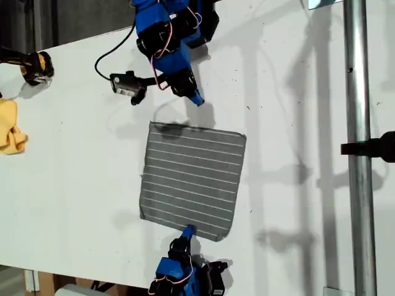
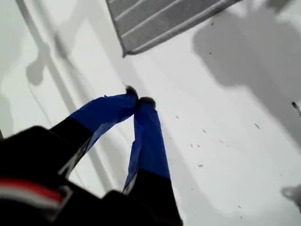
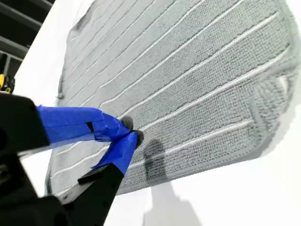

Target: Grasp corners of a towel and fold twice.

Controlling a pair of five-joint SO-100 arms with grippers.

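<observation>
Towel (image 1: 192, 180) lies flat for corner grabs; first gripper (image 1: 197, 99) at 12 o'clock and second gripper (image 1: 187, 231) at 6 are both clenched empty.

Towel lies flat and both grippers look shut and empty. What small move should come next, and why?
Probably open my second gripper and lower it onto the towel edge beneath it: its tips are closed over the cloth, holding nothing. My first gripper hangs shut above bare table, short of a corner.
</observation>
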